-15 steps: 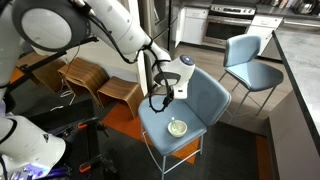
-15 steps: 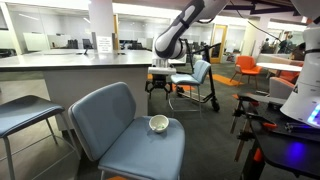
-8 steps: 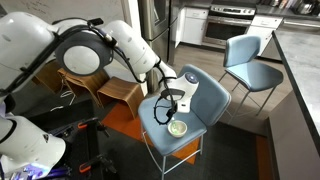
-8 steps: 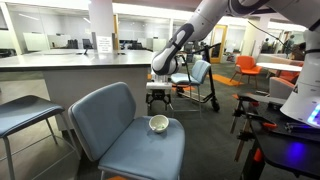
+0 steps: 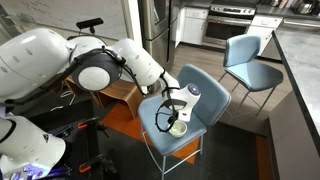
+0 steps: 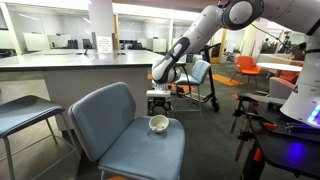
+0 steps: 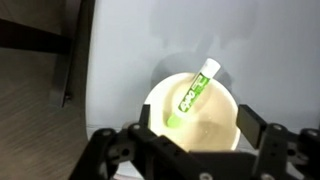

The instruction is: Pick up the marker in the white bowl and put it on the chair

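Wide open and gripping nothing, the tool (image 7: 197, 120) hangs directly over the white bowl (image 7: 218, 118), its two dark fingers (image 7: 146, 118) spread to either side of the rim in the wrist view. Inside the bowl lies the marker (image 7: 195, 90), pale green with a white end. It slants across the dish, and the white end rests at the far rim. The bowl sits on the seat of the chair (image 5: 207, 93), the blue-grey padded one on thin metal legs.

In an exterior view the tool (image 5: 172, 110) hovers just above the bowl (image 5: 178, 128), apart from it, at the end of the white arm (image 5: 135, 62) that reaches in from the left. A second, like chair (image 5: 250, 60) stands well apart at the far right, and brown bent-wood stools (image 5: 85, 75) stand to the left behind the arm. In an exterior view a long counter (image 6: 60, 60) runs behind the chair (image 6: 110, 115).
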You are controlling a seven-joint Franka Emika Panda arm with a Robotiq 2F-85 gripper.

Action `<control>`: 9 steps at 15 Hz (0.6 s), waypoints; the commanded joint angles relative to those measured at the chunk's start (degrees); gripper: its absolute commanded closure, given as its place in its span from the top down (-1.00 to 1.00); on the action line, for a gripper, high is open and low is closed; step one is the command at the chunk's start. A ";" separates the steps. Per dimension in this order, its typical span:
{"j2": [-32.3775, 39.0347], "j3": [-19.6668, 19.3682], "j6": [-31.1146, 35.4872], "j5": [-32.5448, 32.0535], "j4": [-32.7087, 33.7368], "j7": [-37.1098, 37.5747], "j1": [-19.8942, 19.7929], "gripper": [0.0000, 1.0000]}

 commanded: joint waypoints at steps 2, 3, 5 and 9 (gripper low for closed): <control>4.09 0.67 -3.73 1.96 5.77 2.57 -1.43 0.40; 4.94 0.82 -3.88 2.30 6.44 2.83 -1.66 0.45; 6.47 1.25 -4.25 2.87 7.60 3.42 -2.11 0.40; 9.83 1.69 -4.96 3.14 10.76 4.11 -2.60 0.54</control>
